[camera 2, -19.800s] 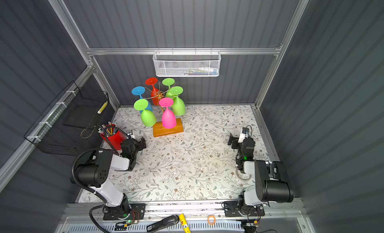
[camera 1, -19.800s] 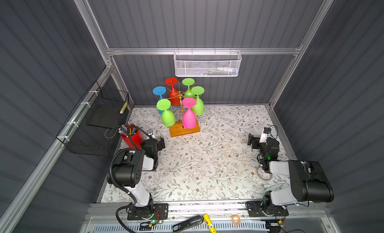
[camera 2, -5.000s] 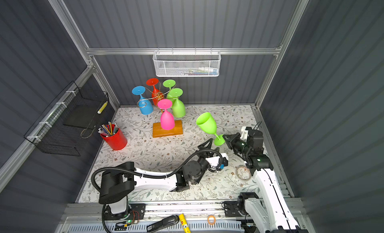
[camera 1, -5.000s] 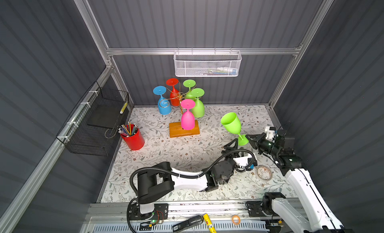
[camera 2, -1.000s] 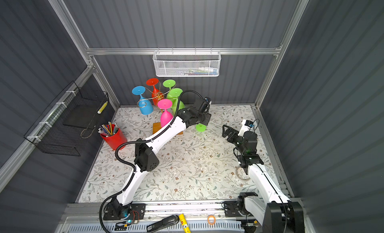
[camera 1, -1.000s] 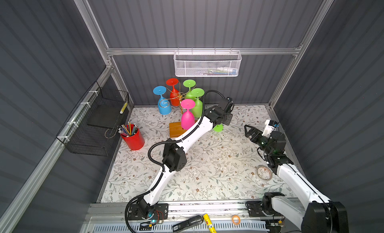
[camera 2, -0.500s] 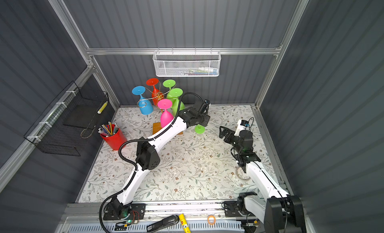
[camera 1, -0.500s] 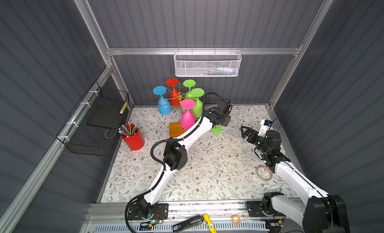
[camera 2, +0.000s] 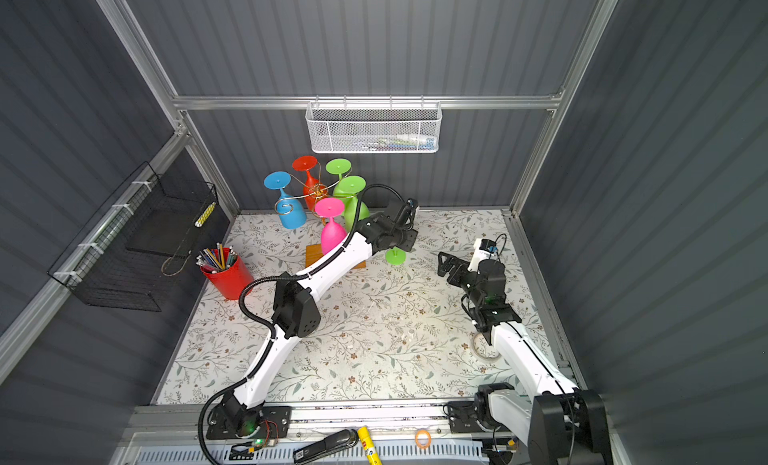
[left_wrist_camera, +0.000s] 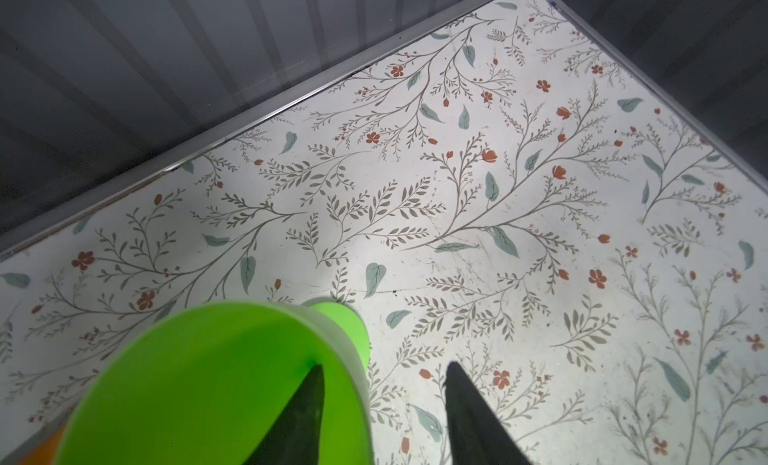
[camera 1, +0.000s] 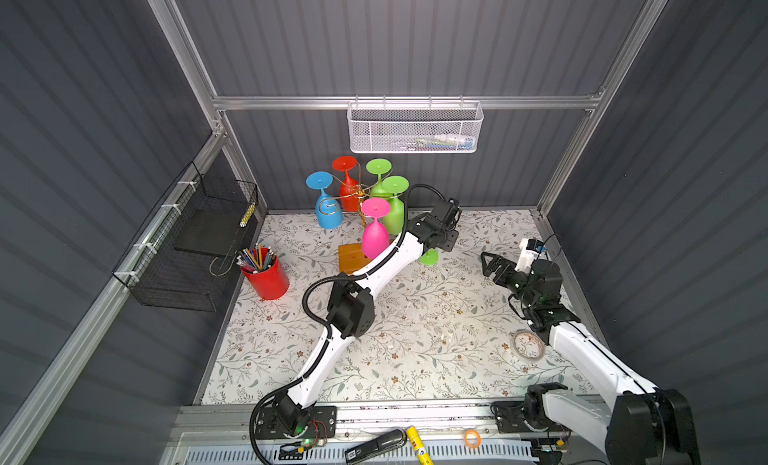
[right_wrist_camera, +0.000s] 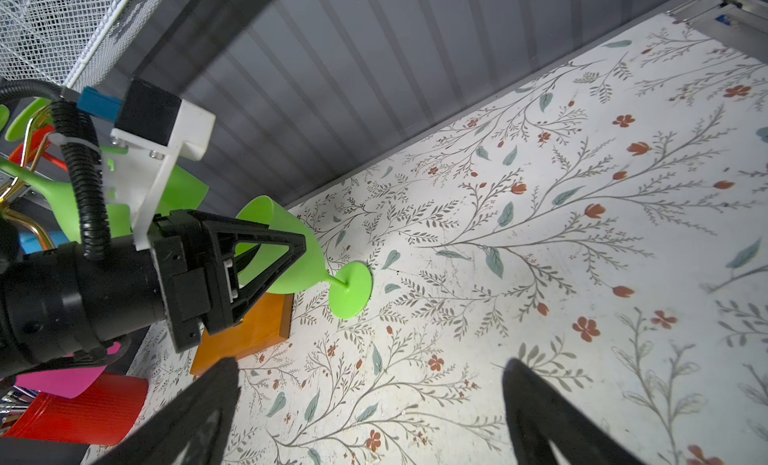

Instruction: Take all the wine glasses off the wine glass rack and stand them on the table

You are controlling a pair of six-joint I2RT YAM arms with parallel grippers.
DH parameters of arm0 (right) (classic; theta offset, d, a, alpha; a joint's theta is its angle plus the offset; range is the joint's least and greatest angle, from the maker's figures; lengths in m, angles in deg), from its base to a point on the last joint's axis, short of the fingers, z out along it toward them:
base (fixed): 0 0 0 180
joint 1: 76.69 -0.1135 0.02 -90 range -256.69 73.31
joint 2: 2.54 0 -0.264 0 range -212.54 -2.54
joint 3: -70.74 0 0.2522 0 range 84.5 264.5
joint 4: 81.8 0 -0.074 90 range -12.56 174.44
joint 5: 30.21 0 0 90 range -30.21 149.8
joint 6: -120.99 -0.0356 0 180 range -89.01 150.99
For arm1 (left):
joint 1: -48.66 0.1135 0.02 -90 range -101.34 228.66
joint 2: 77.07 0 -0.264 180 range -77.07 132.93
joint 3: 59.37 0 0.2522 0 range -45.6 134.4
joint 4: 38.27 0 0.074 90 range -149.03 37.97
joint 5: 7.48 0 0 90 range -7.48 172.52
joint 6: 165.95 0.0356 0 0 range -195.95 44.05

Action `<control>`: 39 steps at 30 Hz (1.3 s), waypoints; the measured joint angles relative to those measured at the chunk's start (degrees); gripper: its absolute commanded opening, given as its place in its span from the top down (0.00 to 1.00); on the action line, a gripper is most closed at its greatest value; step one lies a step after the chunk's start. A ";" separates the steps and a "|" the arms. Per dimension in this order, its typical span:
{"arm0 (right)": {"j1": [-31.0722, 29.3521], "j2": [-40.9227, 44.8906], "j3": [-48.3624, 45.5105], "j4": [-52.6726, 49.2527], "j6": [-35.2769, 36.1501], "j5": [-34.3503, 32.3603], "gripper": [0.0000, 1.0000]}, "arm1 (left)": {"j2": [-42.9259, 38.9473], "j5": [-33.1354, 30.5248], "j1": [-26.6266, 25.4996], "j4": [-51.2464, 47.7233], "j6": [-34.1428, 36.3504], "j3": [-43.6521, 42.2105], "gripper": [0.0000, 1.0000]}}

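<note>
Wine glass rack [camera 1: 360, 193], back left, carries five glasses. The green wine glass [right_wrist_camera: 307, 272] is off it, foot on the floral worktop [camera 1: 436, 317] just right of the rack base. Left gripper [left_wrist_camera: 384, 365], arm fully stretched, has its fingers parted astride the rim, not pinching. Only pulling back looks left. Right gripper [camera 1: 492, 265] hovers well apart, fingers wide.

Has grey ribbed walls [camera 1: 415, 35], floral tabletop [camera 1: 436, 317]; carries white mesh basket [camera 1: 415, 134] at twelve o'clock, black wire basket [camera 1: 174, 284] at nine.

wine glass [camera 1: 429, 257] bowl hidden, basket [camera 1: 415, 135] contents indistinct
</note>
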 measured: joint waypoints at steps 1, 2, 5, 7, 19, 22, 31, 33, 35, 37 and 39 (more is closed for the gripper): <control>0.00 0.00 0.00 0.00 0.13 0.00 0.01 | 0.09 0.04 0.00 0.00 0.02 0.26 0.36; 0.00 0.00 0.00 0.00 0.22 0.00 0.01 | 0.11 0.09 0.07 -0.02 -0.02 0.55 0.33; 0.00 0.02 0.00 0.07 0.81 0.20 0.01 | 0.11 0.22 0.11 0.04 0.13 1.42 0.26; -0.02 0.02 0.00 0.15 1.09 0.42 0.01 | 0.09 0.44 0.11 0.44 0.13 1.68 0.23; -1.64 2.08 0.02 0.15 3.19 0.81 0.01 | -1.36 1.66 0.11 2.14 0.66 1.81 0.19; -2.38 3.26 0.11 0.17 4.09 0.79 0.01 | -3.65 2.25 0.11 2.16 0.63 1.81 0.19; -5.70 6.32 1.66 -1.09 6.10 -0.28 0.01 | -15.69 5.62 0.09 3.96 0.50 1.20 0.20; -6.60 7.06 2.56 -1.79 6.58 -0.81 0.01 | -18.16 6.32 0.09 4.00 0.50 1.20 0.20; -7.50 7.74 3.17 -2.38 6.75 -1.31 0.01 | -20.28 6.84 0.09 3.98 0.55 1.20 0.20; -8.70 8.28 3.87 -3.23 6.80 -1.90 0.01 | -22.43 7.10 0.09 3.87 0.68 1.11 0.20; -10.29 8.46 4.74 -3.91 6.78 -2.75 0.02 | -24.39 7.06 0.09 3.58 1.11 0.83 0.20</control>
